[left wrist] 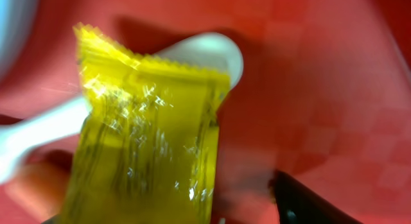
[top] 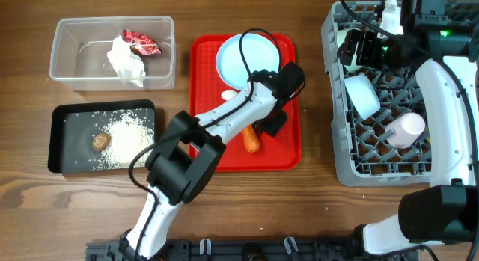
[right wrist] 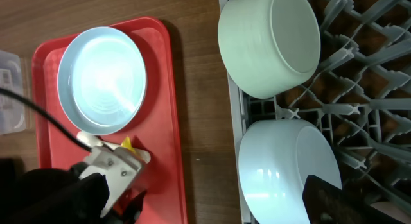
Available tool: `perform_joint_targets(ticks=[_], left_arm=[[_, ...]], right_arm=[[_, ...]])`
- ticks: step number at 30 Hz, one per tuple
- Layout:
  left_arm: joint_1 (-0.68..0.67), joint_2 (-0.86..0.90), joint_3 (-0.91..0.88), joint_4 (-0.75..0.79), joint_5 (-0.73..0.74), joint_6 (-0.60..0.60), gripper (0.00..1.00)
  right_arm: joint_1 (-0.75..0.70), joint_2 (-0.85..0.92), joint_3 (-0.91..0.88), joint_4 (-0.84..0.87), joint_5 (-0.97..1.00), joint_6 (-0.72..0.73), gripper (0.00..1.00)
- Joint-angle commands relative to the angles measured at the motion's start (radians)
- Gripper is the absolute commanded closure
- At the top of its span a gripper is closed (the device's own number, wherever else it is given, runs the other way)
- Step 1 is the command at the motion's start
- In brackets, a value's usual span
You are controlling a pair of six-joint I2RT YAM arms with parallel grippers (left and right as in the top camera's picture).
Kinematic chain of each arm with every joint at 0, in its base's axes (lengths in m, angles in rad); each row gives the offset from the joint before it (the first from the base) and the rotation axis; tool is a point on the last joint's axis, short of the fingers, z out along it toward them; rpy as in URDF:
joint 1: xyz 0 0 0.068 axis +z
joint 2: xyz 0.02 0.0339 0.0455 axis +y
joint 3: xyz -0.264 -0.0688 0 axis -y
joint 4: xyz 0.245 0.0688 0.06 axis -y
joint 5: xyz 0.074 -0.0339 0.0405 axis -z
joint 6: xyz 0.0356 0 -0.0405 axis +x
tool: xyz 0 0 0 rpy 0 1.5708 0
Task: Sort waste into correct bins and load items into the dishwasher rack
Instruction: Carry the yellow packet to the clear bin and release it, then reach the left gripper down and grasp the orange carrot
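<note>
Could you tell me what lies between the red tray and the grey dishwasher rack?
Only a bare strip of wooden table, clearest in the overhead view.

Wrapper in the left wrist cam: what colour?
Yellow. The snack wrapper shows best in the left wrist view.

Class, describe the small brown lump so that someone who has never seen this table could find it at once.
Find the black tray at the left of the overhead view, below the clear tub. A spread of white rice grains lies in it, and the small brown lump sits at that spread's left edge. It is the only dark, rounded piece among fine white grains.
</note>
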Motion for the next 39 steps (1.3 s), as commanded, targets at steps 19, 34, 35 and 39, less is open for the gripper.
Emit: perform_joint_targets(ticks=[19,34,35,39], left_arm=[[0.280,-0.306,0.203,-0.070,-0.066,-0.074,0.96],[0.786,-0.142,0.196,0.096,0.142,-0.105,0.00],[0.782,-0.146,0.198,0.096,0.142,-0.100,0.00],[0.749,-0.182,0.198,0.075,0.142,-0.098,0.00]], right_arm=[[-0.002,-0.022,0.000,0.002,0.017,-0.028,0.00],[-0.002,-0.022,0.000,0.002,0.016,-0.026,0.00],[-0.002,-0.022,0.000,0.002,0.016,-0.025,0.00],[-0.002,-0.022,0.000,0.002,0.016,-0.027,0.00]])
